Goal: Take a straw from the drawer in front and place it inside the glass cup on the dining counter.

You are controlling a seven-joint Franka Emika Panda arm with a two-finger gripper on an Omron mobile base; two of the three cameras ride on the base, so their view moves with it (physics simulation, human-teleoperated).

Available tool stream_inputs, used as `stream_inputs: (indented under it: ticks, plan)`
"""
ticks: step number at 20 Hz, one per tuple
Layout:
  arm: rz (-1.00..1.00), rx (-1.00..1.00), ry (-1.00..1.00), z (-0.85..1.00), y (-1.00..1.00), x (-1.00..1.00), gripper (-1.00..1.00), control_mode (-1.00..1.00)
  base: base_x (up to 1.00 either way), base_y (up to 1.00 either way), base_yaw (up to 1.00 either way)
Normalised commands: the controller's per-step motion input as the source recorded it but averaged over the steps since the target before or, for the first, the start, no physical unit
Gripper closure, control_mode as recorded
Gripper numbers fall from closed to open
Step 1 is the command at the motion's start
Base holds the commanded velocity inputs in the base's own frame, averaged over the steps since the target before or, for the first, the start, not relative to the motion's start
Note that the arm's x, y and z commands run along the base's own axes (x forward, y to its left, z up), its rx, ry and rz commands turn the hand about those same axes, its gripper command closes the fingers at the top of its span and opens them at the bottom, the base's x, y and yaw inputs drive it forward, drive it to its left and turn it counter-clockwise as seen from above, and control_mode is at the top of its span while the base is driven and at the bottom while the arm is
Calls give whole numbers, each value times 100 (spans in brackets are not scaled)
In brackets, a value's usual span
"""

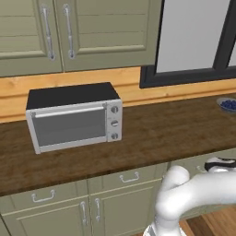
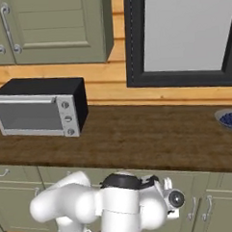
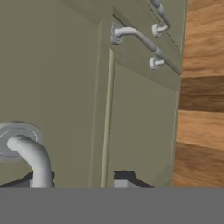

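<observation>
The step in hand was judged to be the first one, the opening of the drawer, with nothing yet taken out. In the hand view the gripper (image 3: pixel 83 179) was held close against olive-green cabinet fronts, and its jaws were seen standing apart with nothing between them. A curved silver handle (image 3: pixel 30 153) was seen at the left fingertip, crossing in front of it and not lying within the gap; whether it was touched could not be told. A second handle (image 3: pixel 140 37) was seen well beyond the jaws and off to their right, and a strip of wooden floor (image 3: pixel 201 109) further to the right. The straw was taken to lie hidden behind one of these closed fronts, on the far side of the jaws; which front could not be told. The glass cup and the dining counter were judged to lie elsewhere, well away from the jaws. For the next move, it was judged that the jaws had to be shifted to their left until the handle lay between them, then closed on it, before a straight pull could be made.
</observation>
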Motion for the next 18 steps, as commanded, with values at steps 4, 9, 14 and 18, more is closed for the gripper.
stream_inputs:
  ticks: [4, 9, 14, 18]
  plan:
    - [0, 5, 12, -68, -76, -100, 100, -100, 0, 0, 0]
    - [0, 9, 2, -55, -80, -100, 100, -100, 0, 0, 0]
    - [0, 15, -2, -43, -94, -100, 100, -100, 0, 0, 0]
    - [0, 17, -9, -46, -94, -100, 100, -100, 0, 0, 0]
